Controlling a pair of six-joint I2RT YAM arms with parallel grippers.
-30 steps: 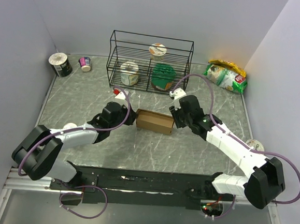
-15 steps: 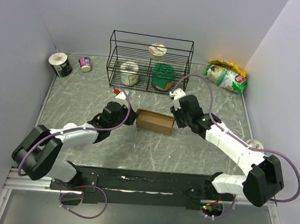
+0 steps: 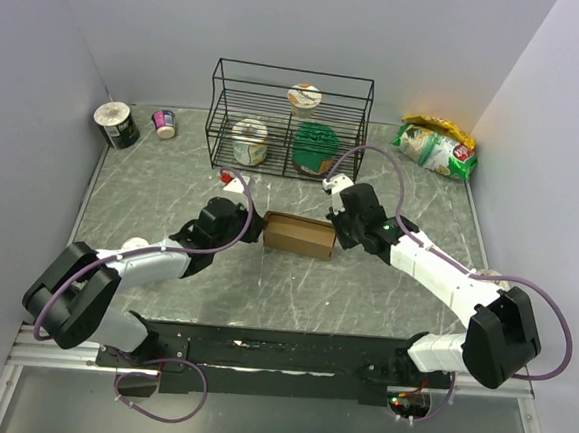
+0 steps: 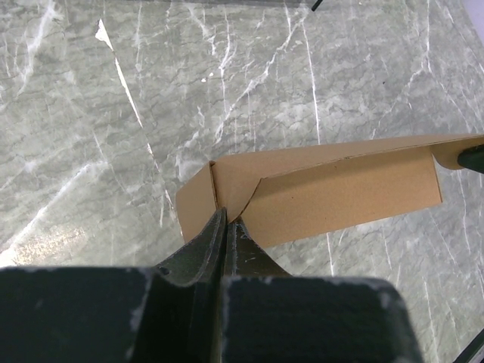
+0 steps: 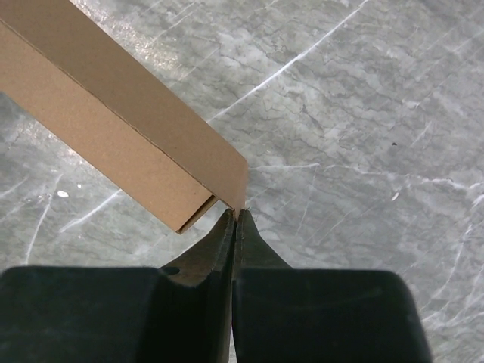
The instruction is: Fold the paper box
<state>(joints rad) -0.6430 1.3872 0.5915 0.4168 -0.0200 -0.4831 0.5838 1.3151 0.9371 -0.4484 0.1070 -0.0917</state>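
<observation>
Brown, unprinted cardboard forms the paper box (image 3: 298,235), an oblong held up above the grey marbled table (image 3: 172,182) between the two arms, in front of a rack. Only the overhead view takes in the surroundings: at the far left, a black-and-white cylindrical can (image 3: 116,125) and a small pink-banded cup (image 3: 164,122) are seen. The left gripper (image 3: 257,227) is set against the box's left end. Its wrist view alone shows the fingers (image 4: 208,238) pressed together on a bent end flap, which is pinched between them. Behind the box, a black wire rack (image 3: 277,122) is seen holding a pale printed cup (image 3: 248,141) in its lower left bay, a green-lidded tub (image 3: 318,149) in the lower right bay, and a tan-topped cup (image 3: 304,98) higher up. The right gripper (image 3: 338,232) is closed at the box's right end. In its wrist view the tips meet at the box's near corner, and whether cardboard is caught there cannot be told. At the far right, green and yellow snack bags (image 3: 435,146) are piled.
</observation>
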